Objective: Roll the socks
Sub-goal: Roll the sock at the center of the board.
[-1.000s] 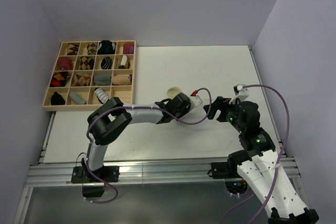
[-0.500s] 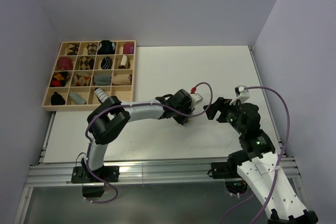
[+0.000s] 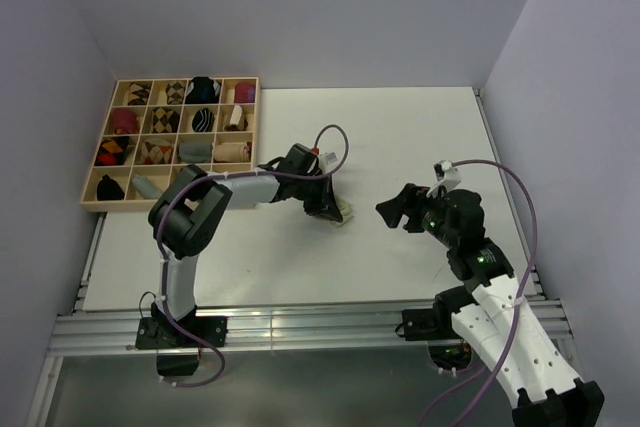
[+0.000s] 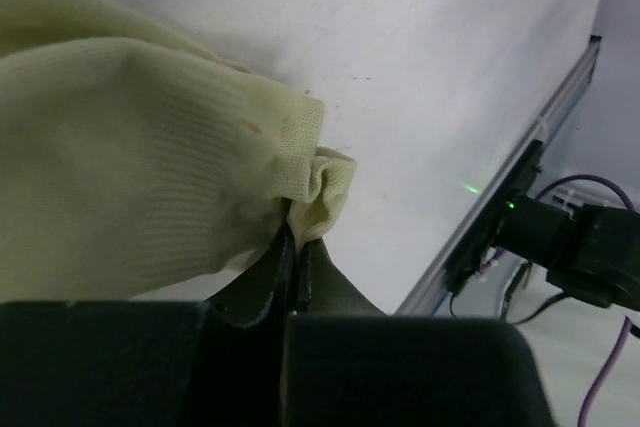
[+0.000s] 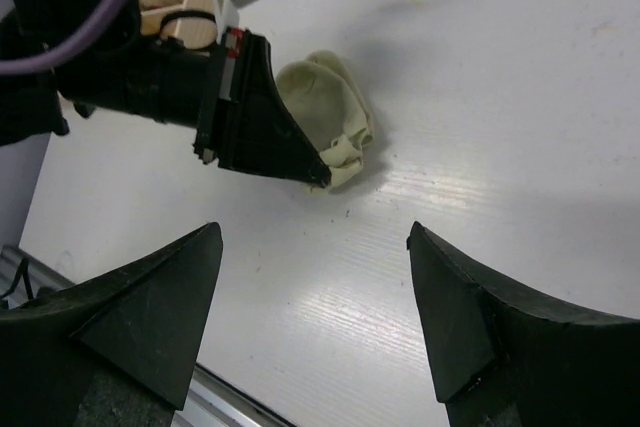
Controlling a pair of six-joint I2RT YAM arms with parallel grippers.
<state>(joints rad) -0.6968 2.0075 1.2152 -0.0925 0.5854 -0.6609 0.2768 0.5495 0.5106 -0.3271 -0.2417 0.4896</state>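
Sixteen-compartment tray, far left, holds rolled socks; left gripper pinches the yellow-green sock; right gripper gapes wide, empty.

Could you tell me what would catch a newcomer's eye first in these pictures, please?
The pale yellow-green sock lies bunched on the white table, the left tool pinched shut on a fold of it. The right tool hangs open to its right, holding nothing. At the table's far left sits a wooden tray of rolled socks.
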